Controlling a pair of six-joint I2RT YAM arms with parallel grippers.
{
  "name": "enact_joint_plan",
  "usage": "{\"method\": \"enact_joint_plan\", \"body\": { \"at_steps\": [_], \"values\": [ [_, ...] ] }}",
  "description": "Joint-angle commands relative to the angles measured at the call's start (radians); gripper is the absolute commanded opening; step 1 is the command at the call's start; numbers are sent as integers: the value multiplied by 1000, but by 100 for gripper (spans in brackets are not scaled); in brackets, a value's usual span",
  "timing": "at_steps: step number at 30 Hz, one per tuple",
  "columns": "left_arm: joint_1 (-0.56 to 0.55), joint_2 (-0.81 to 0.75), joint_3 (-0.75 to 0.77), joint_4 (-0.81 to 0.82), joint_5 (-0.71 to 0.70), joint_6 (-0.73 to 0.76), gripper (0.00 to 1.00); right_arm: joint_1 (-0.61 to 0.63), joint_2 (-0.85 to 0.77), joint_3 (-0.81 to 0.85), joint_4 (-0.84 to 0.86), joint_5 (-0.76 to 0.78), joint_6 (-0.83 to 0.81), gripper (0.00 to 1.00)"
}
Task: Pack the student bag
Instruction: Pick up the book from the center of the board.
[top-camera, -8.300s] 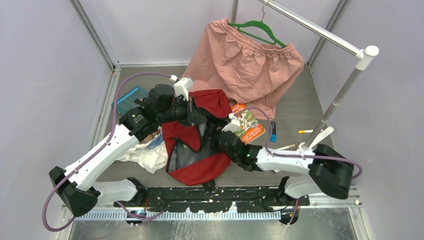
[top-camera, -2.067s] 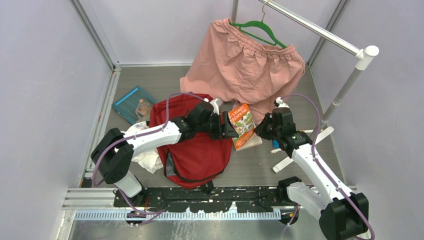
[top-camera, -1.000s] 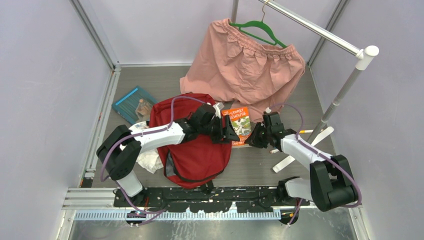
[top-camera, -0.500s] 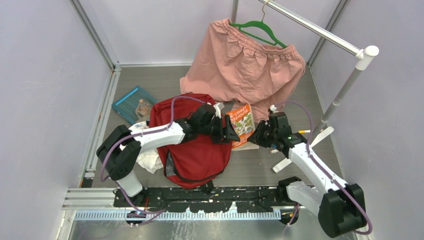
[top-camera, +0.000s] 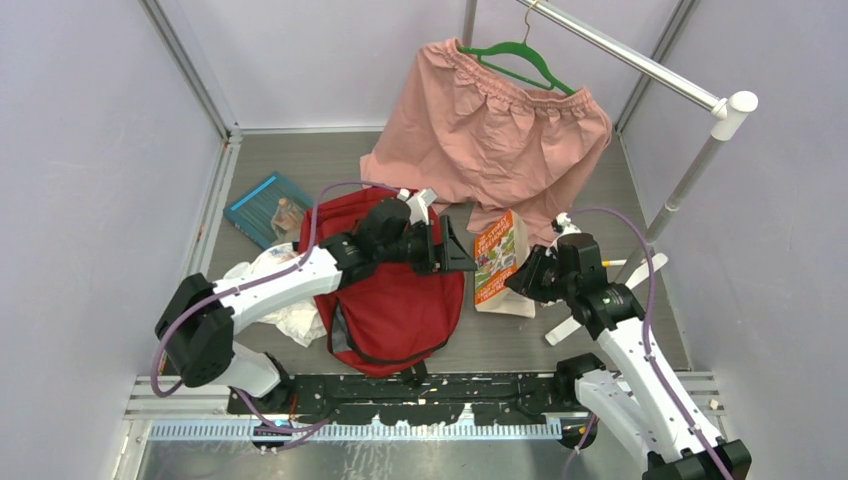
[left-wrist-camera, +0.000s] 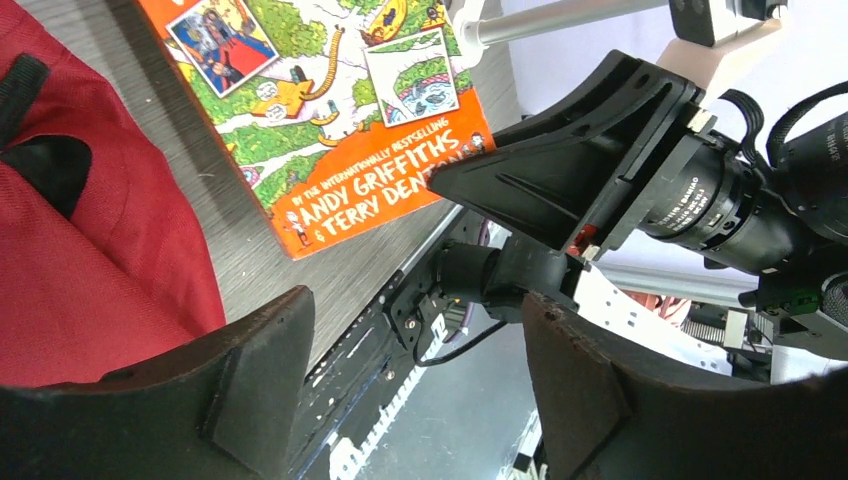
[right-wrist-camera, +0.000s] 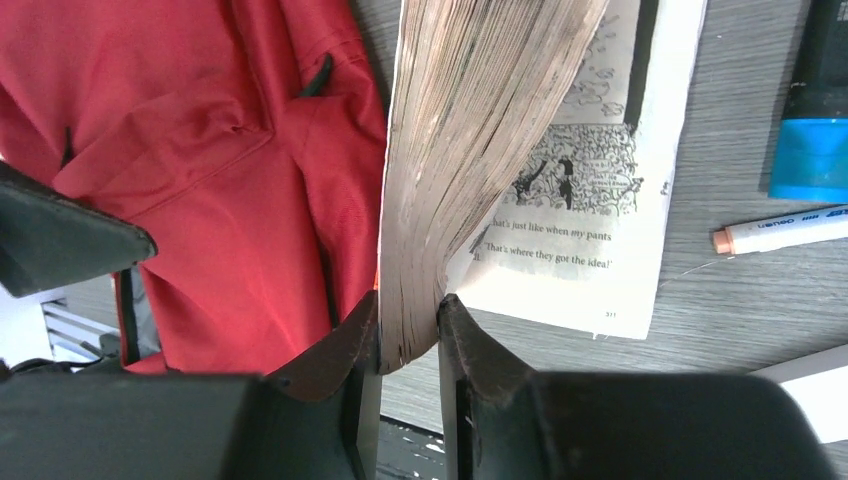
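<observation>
Top: bag (top-camera: 400, 305) lies flat; book (top-camera: 497, 255) tilted just right of it.
Left wrist: left tool (left-wrist-camera: 415, 305) wide, empty, at bag's right edge; may bump book.
Right wrist: right tool (right-wrist-camera: 408, 320) pinches page block; loose leaf may tear.

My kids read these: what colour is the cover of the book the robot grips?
The book is orange with green cartoon pictures; clearest in left wrist view.
</observation>
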Motion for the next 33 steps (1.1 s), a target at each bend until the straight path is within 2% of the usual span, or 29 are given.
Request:
{"method": "enact_joint_plan", "body": {
  "at_steps": [1, 12, 26, 33],
  "values": [
    [27, -64, -38, -6, -6, 26, 78, 2, -54, 104, 83, -45, 0, 1],
    [69, -116, -95, 3, 10, 18, 89, 3, -19, 97, 231, -158, 67, 1],
    [96, -94, -177, 233, 96, -97, 89, 3, -19, 86, 266, -191, 96, 1],
    [98, -100, -180, 233, 93, -94, 89, 2, 3, 68, 305, -219, 115, 1]
  ]
}}
